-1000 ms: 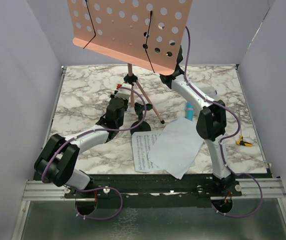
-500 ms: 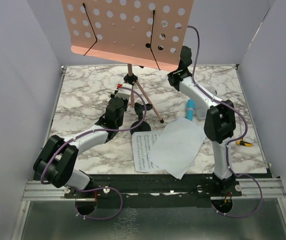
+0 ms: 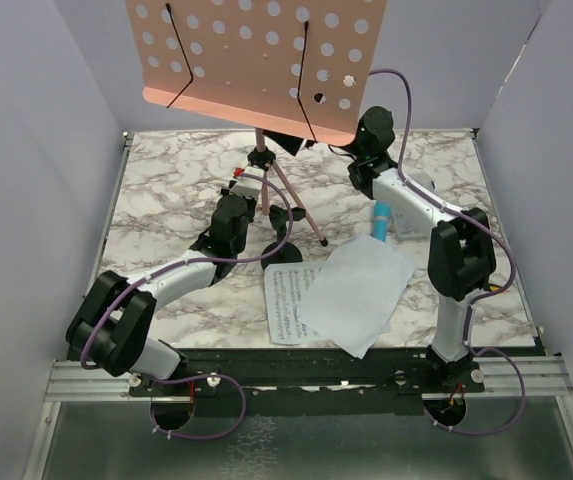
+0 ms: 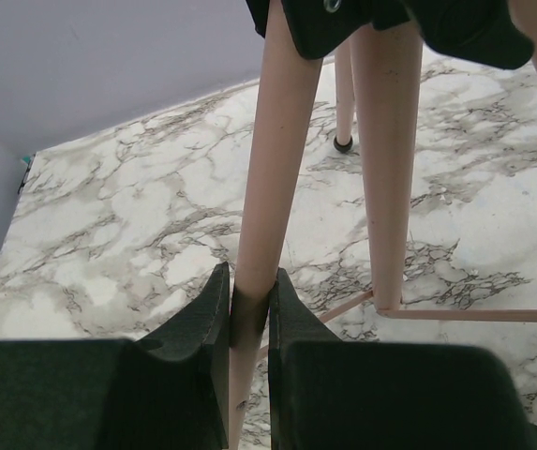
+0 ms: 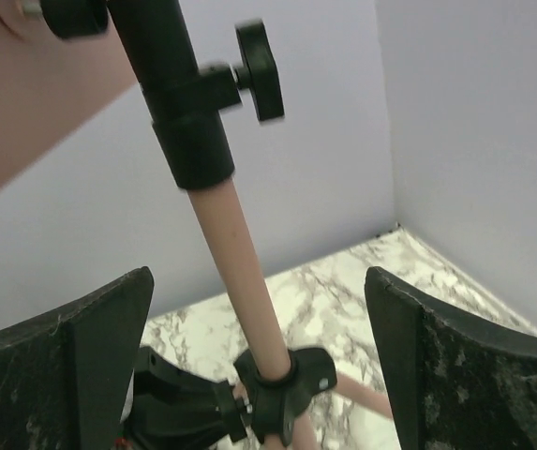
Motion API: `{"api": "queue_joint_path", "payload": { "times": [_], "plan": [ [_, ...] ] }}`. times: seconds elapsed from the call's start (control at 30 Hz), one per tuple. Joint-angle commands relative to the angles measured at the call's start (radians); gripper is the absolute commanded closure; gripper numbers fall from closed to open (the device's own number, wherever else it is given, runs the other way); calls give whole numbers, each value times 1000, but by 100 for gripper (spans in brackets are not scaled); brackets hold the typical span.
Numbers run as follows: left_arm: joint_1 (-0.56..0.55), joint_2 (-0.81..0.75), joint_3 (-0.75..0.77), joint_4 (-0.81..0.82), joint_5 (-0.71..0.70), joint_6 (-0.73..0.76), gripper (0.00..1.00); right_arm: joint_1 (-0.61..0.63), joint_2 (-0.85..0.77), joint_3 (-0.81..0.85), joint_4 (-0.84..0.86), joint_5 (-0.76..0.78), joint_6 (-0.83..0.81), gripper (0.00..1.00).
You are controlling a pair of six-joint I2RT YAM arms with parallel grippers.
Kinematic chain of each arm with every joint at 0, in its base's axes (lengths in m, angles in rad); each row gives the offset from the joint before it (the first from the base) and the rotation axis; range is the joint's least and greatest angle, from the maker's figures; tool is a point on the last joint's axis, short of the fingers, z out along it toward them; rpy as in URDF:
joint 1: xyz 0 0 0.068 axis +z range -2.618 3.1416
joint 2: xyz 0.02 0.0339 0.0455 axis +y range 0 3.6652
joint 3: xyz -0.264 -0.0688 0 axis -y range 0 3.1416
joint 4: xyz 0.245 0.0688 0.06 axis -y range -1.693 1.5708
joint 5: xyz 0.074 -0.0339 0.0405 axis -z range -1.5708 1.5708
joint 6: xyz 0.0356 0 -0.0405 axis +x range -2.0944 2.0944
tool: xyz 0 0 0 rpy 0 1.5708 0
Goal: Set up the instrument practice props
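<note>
Marble-patterned bench is left bare on its left half, and the most open room for moving is judged to lie there, bounded by the grey left wall. Next to that, the left claw is seen pressed together on a pink tripod leg, well above the bench surface, just below the hub. The pink music stand is held upright at the centre back, its hole-dotted desk overhanging the rear of the bench, so this part of the task is judged done or nearly so. Just in front of the legs, a dark round shape is taken to be the mic stand, though this cannot be told for certain from above. The two sheet-music pages are lying overlapped on the bench near the front edge, not yet placed on the desk. The blue microphone is lying flat just behind them, apart from any holder, so pages and microphone are both judged left to do. The right claw is spread wide around the shaft below the desk, with nothing gripped. Little room is left beyond it, where the right wall and the back corner close in.
</note>
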Motion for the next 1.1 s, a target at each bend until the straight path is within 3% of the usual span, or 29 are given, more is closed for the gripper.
{"api": "queue_joint_path", "payload": {
  "times": [0.0, 0.27, 0.33, 0.47, 0.73, 1.07],
  "plan": [
    [22, 37, -104, -366, -18, -139, 100, -11, -82, -125, 1, 79, -45, 1],
    [21, -41, -86, -369, 60, -150, 97, -61, -210, -380, -3, 122, -26, 0],
    [20, -64, -82, -369, 77, -159, 83, -73, -247, -454, 21, 139, -11, 0],
    [20, -109, -77, -368, 107, -168, 43, -86, -309, -553, 19, 159, -14, 0],
    [22, -276, -103, -357, 158, -254, 3, -87, -449, -680, -83, 184, -53, 0],
    [28, -498, -216, -356, 210, -451, 1, -87, -722, -877, -308, 259, -76, 0]
  ]
}}
